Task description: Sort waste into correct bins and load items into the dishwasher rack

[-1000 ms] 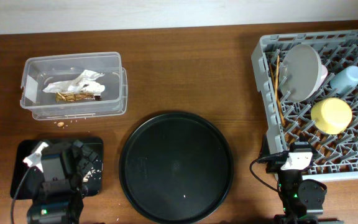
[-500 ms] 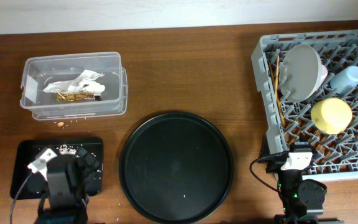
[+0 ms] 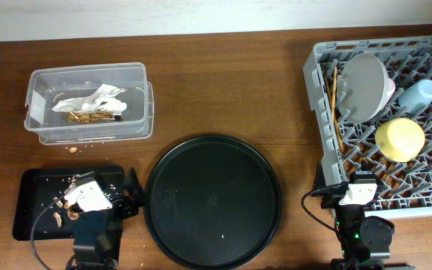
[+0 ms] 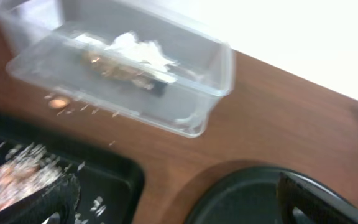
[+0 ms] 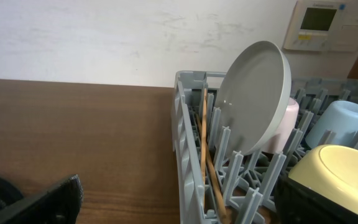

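Observation:
The clear tub (image 3: pixel 137 101) at the back left holds the white-and-gold wrapper (image 3: pixel 92 103); both show in the left wrist view, the tub (image 4: pixel 210 74) and wrapper (image 4: pixel 132 50). The black rectangular tray (image 3: pixel 32 191) holds brown scraps and rice (image 3: pixel 64 202), also seen in the left wrist view (image 4: pixel 8 177). My left gripper (image 3: pixel 122 199) is open and empty at that tray's right edge (image 4: pixel 179 202). The rack (image 3: pixel 317 112) holds the grey plate (image 3: pixel 366 86), pink cup (image 3: pixel 391 88), blue cup (image 3: pixel 418 94), yellow bowl (image 3: pixel 400 139) and chopsticks (image 3: pixel 336 105). My right gripper (image 3: pixel 358 196) is open and empty at the rack's front left corner (image 5: pixel 179 202).
The large round black tray (image 3: pixel 212 201) lies at the middle front, just right of my left gripper. A small brown scrap and some rice grains (image 3: pixel 73 150) lie on the wood in front of the tub.
My left arm has moved right across the black rectangular tray, uncovering scraps and rice in its left part. The right arm has not moved.

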Robot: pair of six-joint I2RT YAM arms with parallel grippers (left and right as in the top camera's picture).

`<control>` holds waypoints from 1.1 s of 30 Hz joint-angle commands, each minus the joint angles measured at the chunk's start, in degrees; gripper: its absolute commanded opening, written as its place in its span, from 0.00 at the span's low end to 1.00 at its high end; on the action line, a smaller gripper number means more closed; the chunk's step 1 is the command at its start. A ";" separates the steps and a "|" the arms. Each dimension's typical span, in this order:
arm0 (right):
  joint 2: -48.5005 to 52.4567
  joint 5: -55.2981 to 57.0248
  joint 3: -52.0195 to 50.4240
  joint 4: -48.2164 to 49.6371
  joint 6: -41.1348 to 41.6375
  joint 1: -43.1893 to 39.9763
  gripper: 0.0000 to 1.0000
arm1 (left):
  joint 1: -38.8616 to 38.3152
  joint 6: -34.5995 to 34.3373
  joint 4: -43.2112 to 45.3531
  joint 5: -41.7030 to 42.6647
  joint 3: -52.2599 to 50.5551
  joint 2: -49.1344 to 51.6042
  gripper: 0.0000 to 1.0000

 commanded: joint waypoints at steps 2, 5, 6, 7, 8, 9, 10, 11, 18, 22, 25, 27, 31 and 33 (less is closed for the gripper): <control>-0.44 0.13 -0.46 -0.17 -0.20 -0.31 0.99 | -0.26 6.40 6.05 5.16 -5.18 -3.10 0.99; -0.44 0.13 -0.46 -0.17 -0.20 -0.31 0.99 | -0.26 6.84 9.51 5.18 -8.59 -6.01 0.99; -0.44 0.13 -0.46 -0.17 -0.20 -0.31 0.99 | -0.26 6.86 10.54 5.18 -9.49 -6.73 0.99; -0.44 0.13 -0.46 -0.17 -0.20 -0.31 0.99 | -0.11 6.88 12.92 5.18 -11.21 -8.02 0.99; -0.44 0.13 -0.46 -0.17 -0.20 -0.31 0.99 | 0.09 6.86 14.47 5.20 -12.15 -8.72 0.99; -0.44 0.13 -0.46 -0.17 -0.20 -0.31 0.99 | 0.28 6.88 16.44 5.18 -13.29 -9.53 1.00; -0.44 0.13 -0.46 -0.17 -0.20 -0.31 0.99 | 0.39 7.04 17.75 5.18 -13.97 -9.99 0.99; -0.44 0.15 -0.46 -0.17 -0.20 -0.31 0.99 | 0.61 7.50 19.74 5.18 -14.97 -10.67 0.99; -0.44 0.15 -0.46 -0.17 -0.20 -0.31 0.99 | 1.73 14.36 22.82 5.18 -16.59 -14.51 0.99; -0.44 0.13 -0.46 -0.17 -0.20 -0.31 0.99 | 3.28 18.36 21.68 5.44 -16.59 -16.65 0.99; -0.44 0.13 -0.46 -0.17 -0.20 -0.31 0.99 | 4.63 18.36 21.20 5.42 -16.59 -16.63 0.99; -0.44 0.13 -0.46 -0.17 -0.20 -0.31 0.99 | 5.40 18.34 19.91 5.42 -16.59 -16.63 0.99; -0.44 0.13 -0.46 -0.17 -0.20 -0.31 0.99 | 7.28 22.08 16.83 8.35 -16.59 -16.63 1.00; -0.44 0.13 -0.46 -0.17 -0.20 -0.31 0.99 | 7.30 22.84 16.74 8.66 -16.59 -16.63 0.99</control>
